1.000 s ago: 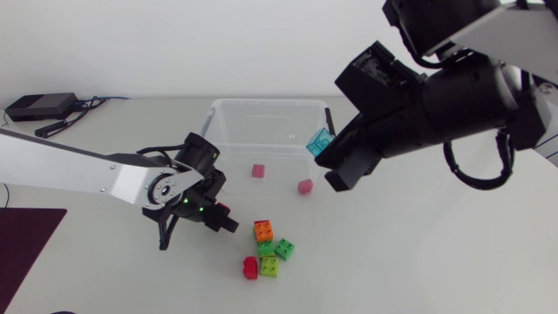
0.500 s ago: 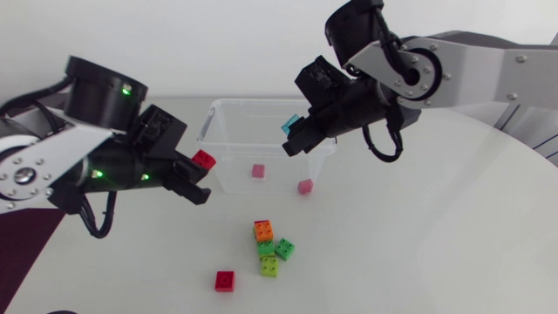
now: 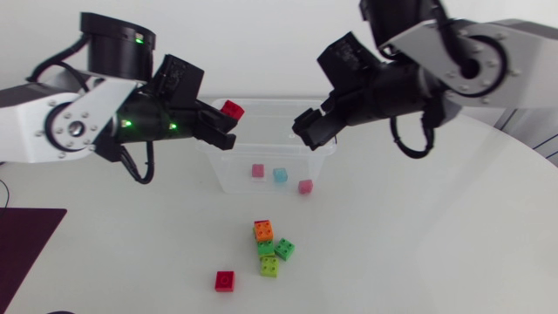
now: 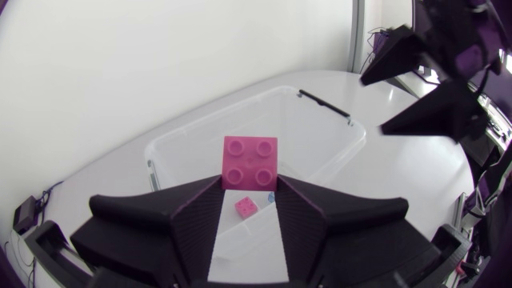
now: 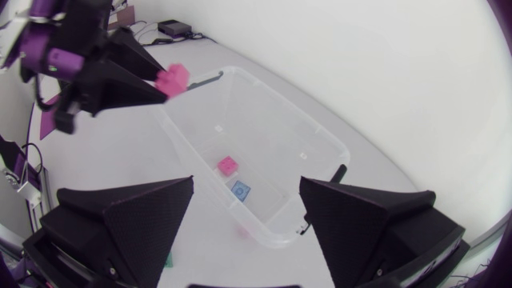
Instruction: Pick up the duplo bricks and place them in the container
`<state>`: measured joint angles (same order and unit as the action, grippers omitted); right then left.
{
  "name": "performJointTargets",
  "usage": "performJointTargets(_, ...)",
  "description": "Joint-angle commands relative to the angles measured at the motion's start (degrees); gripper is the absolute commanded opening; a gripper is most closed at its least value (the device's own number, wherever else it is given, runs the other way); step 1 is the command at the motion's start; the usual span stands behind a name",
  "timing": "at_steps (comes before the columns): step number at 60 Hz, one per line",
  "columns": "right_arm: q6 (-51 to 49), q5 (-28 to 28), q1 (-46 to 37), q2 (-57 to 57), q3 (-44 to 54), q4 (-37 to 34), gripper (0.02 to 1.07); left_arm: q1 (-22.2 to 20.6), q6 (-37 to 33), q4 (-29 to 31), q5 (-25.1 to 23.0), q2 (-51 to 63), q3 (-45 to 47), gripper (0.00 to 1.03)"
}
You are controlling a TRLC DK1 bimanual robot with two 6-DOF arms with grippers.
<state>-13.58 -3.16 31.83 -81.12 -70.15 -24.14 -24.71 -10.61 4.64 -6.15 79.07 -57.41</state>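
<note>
My left gripper [image 3: 225, 119] is shut on a red brick [image 3: 231, 108] held above the left rear rim of the clear container [image 3: 212, 161]. In the left wrist view that brick [image 4: 250, 162] stands between the fingers with the container [image 4: 340, 144] beneath. My right gripper [image 3: 312, 133] hangs open and empty over the container's right side. Inside lie a pink brick [image 3: 258, 170], a light blue brick [image 3: 280, 174] and another pink one [image 3: 304, 186] by the front wall. Under the right gripper [image 5: 244, 224] I see the pink brick [image 5: 228, 166] and the blue one [image 5: 240, 190].
In front of the container several bricks lie loose on the white table: orange [image 3: 262, 230], two green [image 3: 284, 249], lime [image 3: 269, 266] and, apart to the left, red [image 3: 225, 280]. A dark mat [image 3: 26, 240] covers the front left corner.
The right gripper opened and dropped the light blue brick into the container. The left arm lifted the red brick off the table to above the container's left rim.
</note>
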Motion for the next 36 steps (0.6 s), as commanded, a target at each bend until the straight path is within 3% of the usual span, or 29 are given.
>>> performJointTargets(1,-1.80,-0.01,0.60,5.98,5.11,-0.38,1.02,1.86,-0.64,-1.39,-1.49,6.71,-4.20,0.39)
performJointTargets(14,-4.43,-2.55,0.60,16.43,17.42,-1.35,1.02,5.02,-0.81,-0.78,-4.57,17.79,-12.47,0.42)
performJointTargets(16,-4.43,-2.82,0.60,17.05,19.00,-1.61,1.02,5.20,-1.08,-0.51,-4.75,18.84,-13.43,0.50)
performJointTargets(17,-4.43,-3.08,0.68,17.23,19.88,-1.70,1.02,5.29,-1.52,0.80,-5.19,19.99,-14.66,0.64)
performJointTargets(18,-4.43,-3.35,0.77,17.40,20.58,-1.70,1.02,5.29,-1.61,0.89,-5.19,20.07,-14.84,0.65)
performJointTargets(19,-4.43,-3.61,0.86,17.49,21.19,-1.70,1.02,5.37,-1.87,1.51,-5.27,20.42,-15.45,0.75)
performJointTargets(24,-4.43,-4.22,2.88,17.49,24.27,-1.61,1.02,5.29,-3.36,2.83,-6.06,19.81,-15.72,0.92)
performJointTargets(36,-7.95,-5.81,9.65,13.09,25.06,-1.61,1.02,6.52,-10.04,10.30,-7.29,8.74,-11.76,0.95)
